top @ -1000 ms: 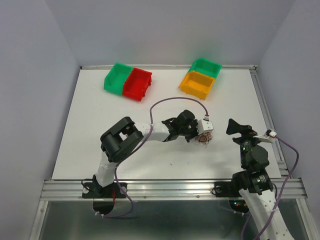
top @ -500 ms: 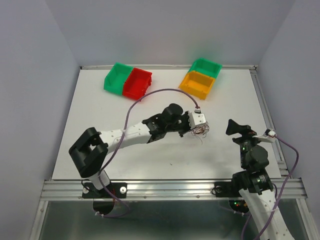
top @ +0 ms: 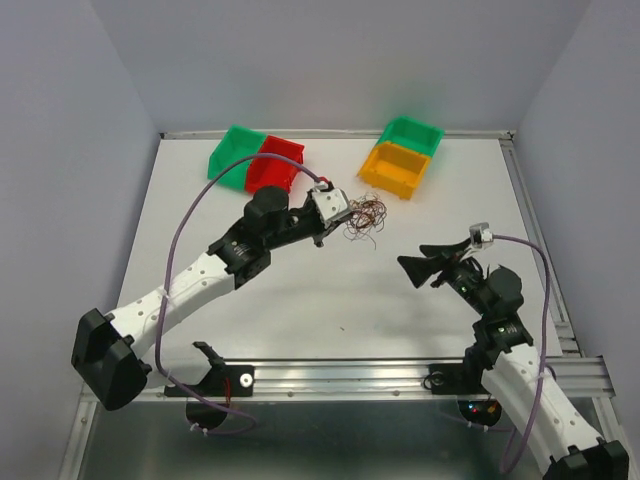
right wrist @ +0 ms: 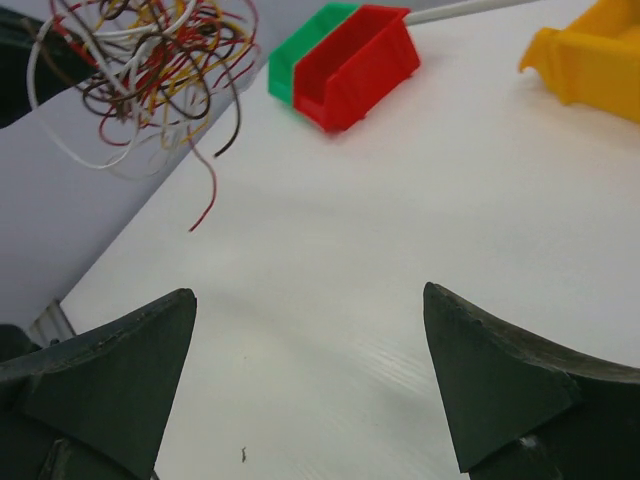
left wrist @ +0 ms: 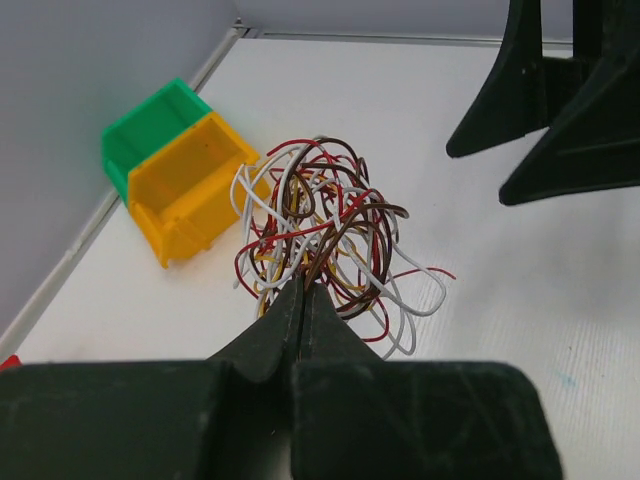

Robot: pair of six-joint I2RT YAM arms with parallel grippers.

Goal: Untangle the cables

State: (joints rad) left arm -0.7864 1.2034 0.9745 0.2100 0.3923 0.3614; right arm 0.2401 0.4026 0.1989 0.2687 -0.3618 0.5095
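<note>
**Whole tangle hangs from a single pinch**

The left claw [left wrist: 303, 300] is clamped tight on the near edge of the cables [left wrist: 325, 235]. The jaws meet with only a few strands caught between the tips. The rest of the clump of red, brown, white and yellowish loops hangs free in front of it. It looks raised off the desk [top: 300, 300], over the far half, between the red bin [top: 272, 167] and the orange bin [top: 394, 168].

The right claw [top: 425, 268] stands spread wide and holds nothing. It is close to the tangle, just to its right.

Likely troubles from here:

- **Slipping:** The wires are very thin and the grip covers little of them. A tug could slide the strands out of the tips and drop the clump.
- **Tightening:** If the right claw closes on a thick handful instead of one loop or a loose end, pulling the arms apart would probably cinch the knot, not open it.
- **Missing:** The free ends, like the red tail drooping below the bundle in the right wrist view, are springy and may flick aside as wide jaws close.
- **Snagging:** A stray loop could catch on a bin rim if the bundle swings toward the far edge.
</note>
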